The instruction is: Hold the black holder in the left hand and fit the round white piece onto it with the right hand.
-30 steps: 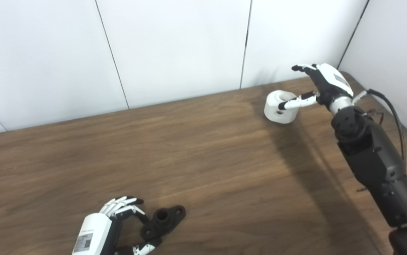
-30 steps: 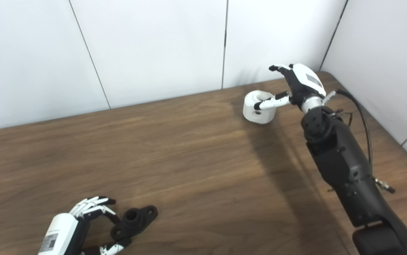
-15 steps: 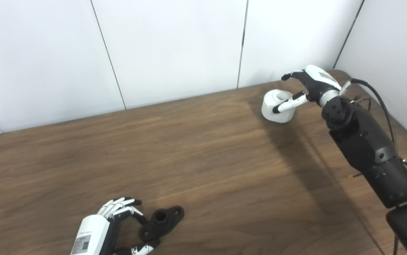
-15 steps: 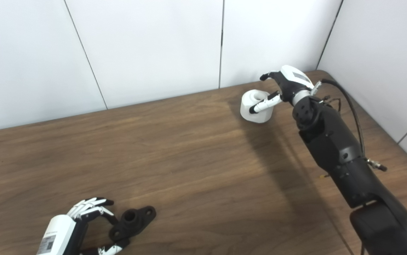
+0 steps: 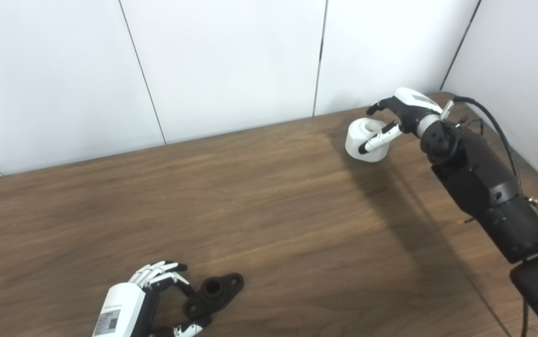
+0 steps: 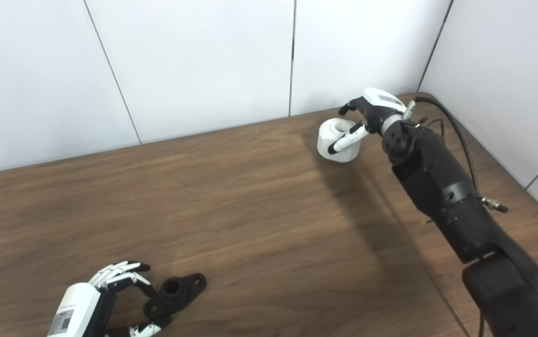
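The black holder (image 5: 214,293) lies flat on the brown table near its front left, a short tube between two lugs with holes. My left hand (image 5: 149,292) cups its left end, fingers curved above it and thumb below, holding it between them. The round white piece (image 5: 364,141) stands at the far right of the table. My right hand (image 5: 400,114) reaches over it from the right, fingers arched above its top and thumb across its front face, spread around it without closing.
White wall panels (image 5: 231,61) run along the table's far edge and meet a side wall (image 5: 521,70) at the right corner. A black cable (image 5: 503,135) loops off my right forearm. The bare table (image 5: 273,210) stretches between the two parts.
My right hand has dropped lower and moved left over the white piece, its fingers curling nearer the top. The left hand and holder have stayed put; the camera shifted slightly.
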### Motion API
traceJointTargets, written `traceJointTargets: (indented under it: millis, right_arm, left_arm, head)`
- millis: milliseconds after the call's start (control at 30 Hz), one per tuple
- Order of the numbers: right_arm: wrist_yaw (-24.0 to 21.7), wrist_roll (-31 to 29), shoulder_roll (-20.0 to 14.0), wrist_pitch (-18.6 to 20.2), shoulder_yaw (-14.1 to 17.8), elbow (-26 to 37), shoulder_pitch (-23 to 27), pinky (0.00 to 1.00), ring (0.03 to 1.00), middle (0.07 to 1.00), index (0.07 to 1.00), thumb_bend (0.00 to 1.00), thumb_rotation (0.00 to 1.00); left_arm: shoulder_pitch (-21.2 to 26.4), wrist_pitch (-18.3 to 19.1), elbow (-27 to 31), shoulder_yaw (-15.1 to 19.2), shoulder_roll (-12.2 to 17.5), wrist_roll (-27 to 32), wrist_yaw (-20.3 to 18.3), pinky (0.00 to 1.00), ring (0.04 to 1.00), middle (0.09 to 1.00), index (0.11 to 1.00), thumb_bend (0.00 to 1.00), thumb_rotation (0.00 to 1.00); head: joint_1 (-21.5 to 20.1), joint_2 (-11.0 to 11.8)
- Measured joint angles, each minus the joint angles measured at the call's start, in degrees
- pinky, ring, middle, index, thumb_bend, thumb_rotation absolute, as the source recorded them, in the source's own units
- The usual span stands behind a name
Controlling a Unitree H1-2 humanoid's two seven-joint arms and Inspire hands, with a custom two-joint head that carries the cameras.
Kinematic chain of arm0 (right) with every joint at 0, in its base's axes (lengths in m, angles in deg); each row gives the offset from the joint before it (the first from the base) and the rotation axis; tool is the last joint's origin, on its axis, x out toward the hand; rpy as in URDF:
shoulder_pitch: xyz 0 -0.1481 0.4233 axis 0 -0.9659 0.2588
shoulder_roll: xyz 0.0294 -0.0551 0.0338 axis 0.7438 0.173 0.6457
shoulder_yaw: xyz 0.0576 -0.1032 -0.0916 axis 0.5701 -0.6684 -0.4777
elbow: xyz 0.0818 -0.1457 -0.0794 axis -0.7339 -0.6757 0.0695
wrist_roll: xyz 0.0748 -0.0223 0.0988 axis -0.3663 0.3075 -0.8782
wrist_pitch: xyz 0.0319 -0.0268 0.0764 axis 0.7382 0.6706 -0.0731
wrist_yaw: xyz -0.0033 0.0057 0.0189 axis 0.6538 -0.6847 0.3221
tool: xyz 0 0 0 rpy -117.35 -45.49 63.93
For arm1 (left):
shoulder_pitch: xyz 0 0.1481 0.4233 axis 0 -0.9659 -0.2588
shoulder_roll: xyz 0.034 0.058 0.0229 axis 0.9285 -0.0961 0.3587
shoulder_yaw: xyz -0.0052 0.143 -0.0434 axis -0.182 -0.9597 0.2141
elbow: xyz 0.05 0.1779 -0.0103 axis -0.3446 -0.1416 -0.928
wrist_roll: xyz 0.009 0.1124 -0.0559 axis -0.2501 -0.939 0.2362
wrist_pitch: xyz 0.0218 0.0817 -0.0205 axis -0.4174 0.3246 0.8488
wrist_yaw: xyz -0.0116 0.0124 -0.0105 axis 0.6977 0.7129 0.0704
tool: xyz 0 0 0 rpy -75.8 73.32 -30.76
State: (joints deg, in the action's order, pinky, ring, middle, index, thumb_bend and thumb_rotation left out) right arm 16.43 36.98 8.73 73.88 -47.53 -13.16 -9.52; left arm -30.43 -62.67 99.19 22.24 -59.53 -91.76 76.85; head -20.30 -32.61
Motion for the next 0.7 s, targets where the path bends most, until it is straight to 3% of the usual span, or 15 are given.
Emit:
traceJointTargets:
  millis: [700]
  right_arm:
    - [-0.1, -0.4, -1.5, -0.2, 0.2, -0.6, 0.0, 0.99, 1.000, 0.874, 0.689, 0.82, 0.29]
  left_arm:
    - [-0.1, 0.3, 0.5, 0.1, -0.2, -0.6, -0.3, 0.80, 0.805, 0.750, 0.485, 0.52, 0.04]
  head:
    - [0.4, -0.4]
